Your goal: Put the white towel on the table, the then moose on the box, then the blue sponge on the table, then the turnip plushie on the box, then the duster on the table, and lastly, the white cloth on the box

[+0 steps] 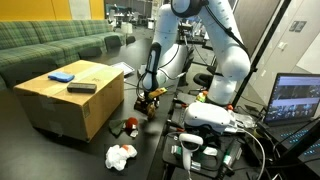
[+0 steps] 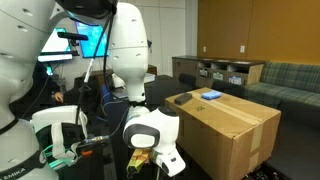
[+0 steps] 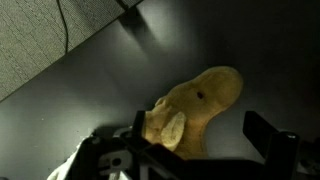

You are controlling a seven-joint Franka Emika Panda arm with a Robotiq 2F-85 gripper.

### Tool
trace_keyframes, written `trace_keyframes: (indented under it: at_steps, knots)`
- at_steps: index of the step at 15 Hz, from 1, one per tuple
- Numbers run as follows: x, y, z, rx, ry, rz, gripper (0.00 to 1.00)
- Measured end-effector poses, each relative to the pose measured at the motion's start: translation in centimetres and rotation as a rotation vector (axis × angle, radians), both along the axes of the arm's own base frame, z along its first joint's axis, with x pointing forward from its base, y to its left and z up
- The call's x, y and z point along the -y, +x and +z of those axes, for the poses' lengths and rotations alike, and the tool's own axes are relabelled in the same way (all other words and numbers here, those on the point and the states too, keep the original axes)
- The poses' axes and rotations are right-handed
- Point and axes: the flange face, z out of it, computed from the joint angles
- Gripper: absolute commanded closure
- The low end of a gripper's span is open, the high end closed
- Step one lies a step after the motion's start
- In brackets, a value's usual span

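Apparently 1 moose (image 3: pixel 197 105) under 1 pincer (image 3: pixel 190 150)

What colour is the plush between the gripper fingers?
The plush is tan-yellow; the wrist view shows it best.

Arm: the white seven-joint arm (image 1: pixel 222 50) rises from its base, bends over at the top of the frame and drops steeply, wrist directed downward. End effector: the black two-finger gripper (image 1: pixel 150 97) hangs low, tips pointing down. Wrist view: jaws spread wide, with the black fingers (image 3: pixel 268 142) standing at either side. In an exterior view the white wrist joint (image 2: pixel 150 130) fills the foreground.
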Motion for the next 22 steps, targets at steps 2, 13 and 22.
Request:
trace_keyframes:
  at_steps: [2, 13, 22]
  knots:
    - [0.6, 0.4, -0.6, 0.001, 0.001, 0.001, 0.0]
    - [1.6, 2.4, -4.7, -0.006, 0.021, 0.015, 0.15]
    - [2.3, 2.4, -4.7, -0.021, 0.028, 0.022, 0.9]
